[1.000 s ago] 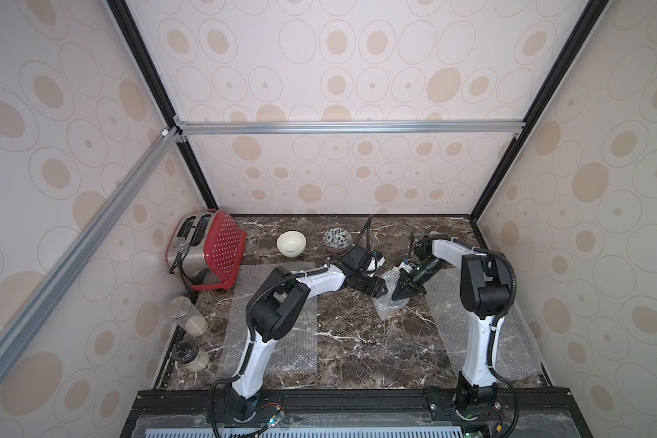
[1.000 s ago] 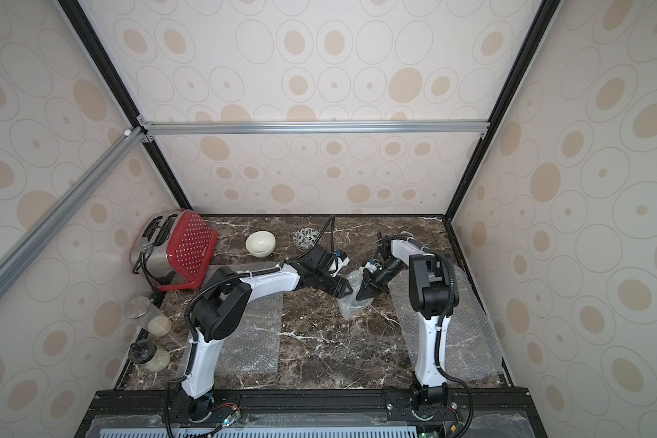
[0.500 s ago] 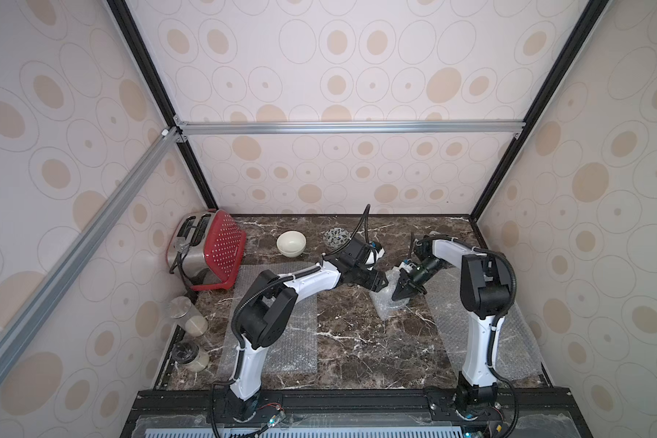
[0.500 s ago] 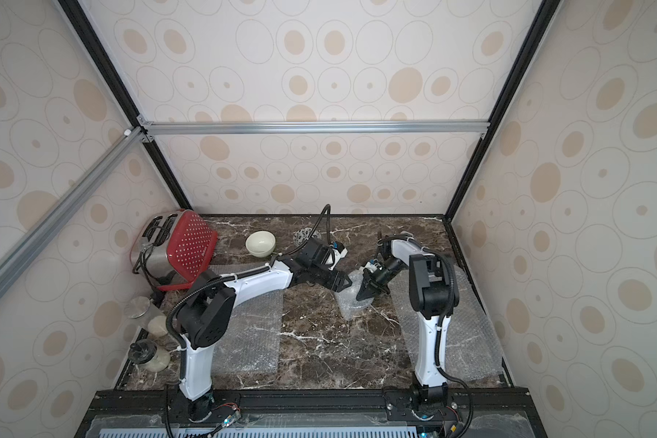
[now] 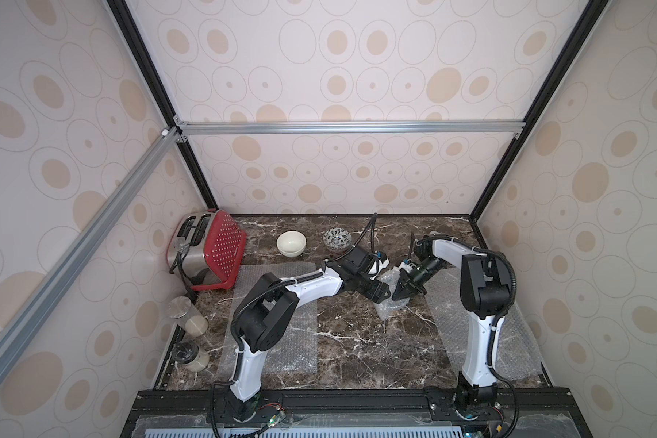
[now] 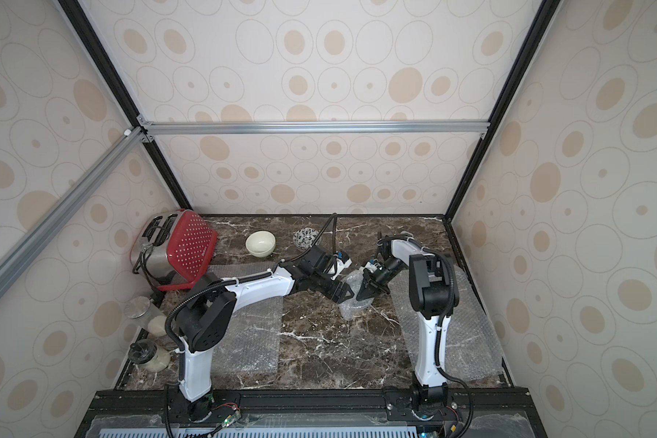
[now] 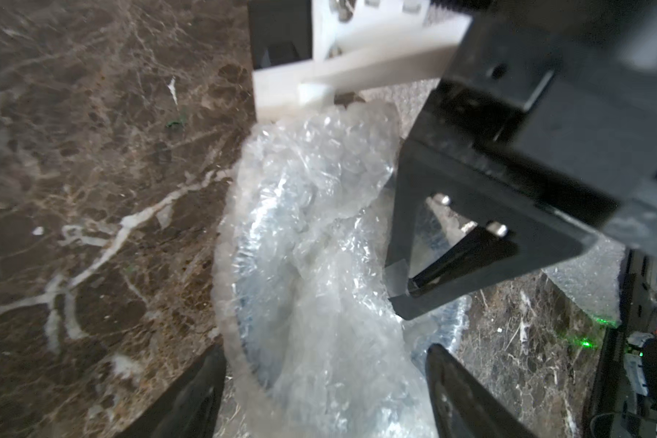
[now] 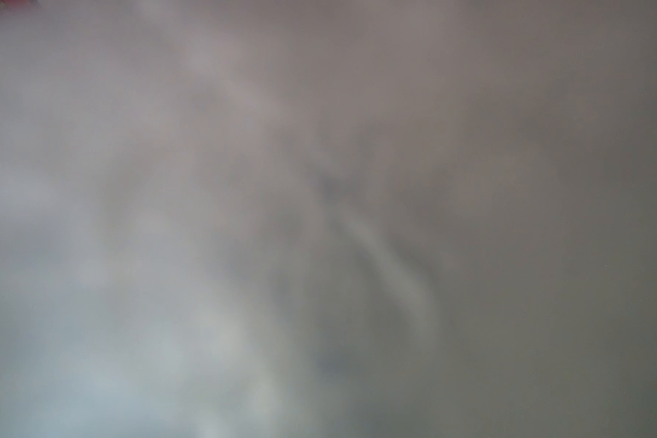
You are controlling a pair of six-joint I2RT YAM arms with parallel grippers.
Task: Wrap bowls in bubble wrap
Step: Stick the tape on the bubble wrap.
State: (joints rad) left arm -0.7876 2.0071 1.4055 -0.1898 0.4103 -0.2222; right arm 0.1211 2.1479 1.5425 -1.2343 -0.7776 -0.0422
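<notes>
Crumpled clear bubble-wrap bundle [image 7: 312,227] sits mid-table on the brown marble tabletop [image 5: 357,341]. A bluish round bowl [image 7: 255,288] shows through the film. Left gripper [image 7: 325,350] spread wide, straddling bundle. Right gripper [image 7: 401,301] pressed together, tips touching film. Plain cream ceramic bowl [image 5: 291,244] at back, bare.

Bare marble tabletop [image 5: 357,341] between flat sheets [image 5: 274,330], right hand [image 5: 399,297] crowding bundle [image 5: 388,311], toaster [image 5: 209,258] blocking back-left corner

Likely lab mock-kitchen booth: aluminium frame [image 5: 349,127], wallpapered panels [image 5: 319,68], marble-look tabletop [image 5: 357,341], red toaster [image 5: 205,250], robot arms [image 5: 308,290].
</notes>
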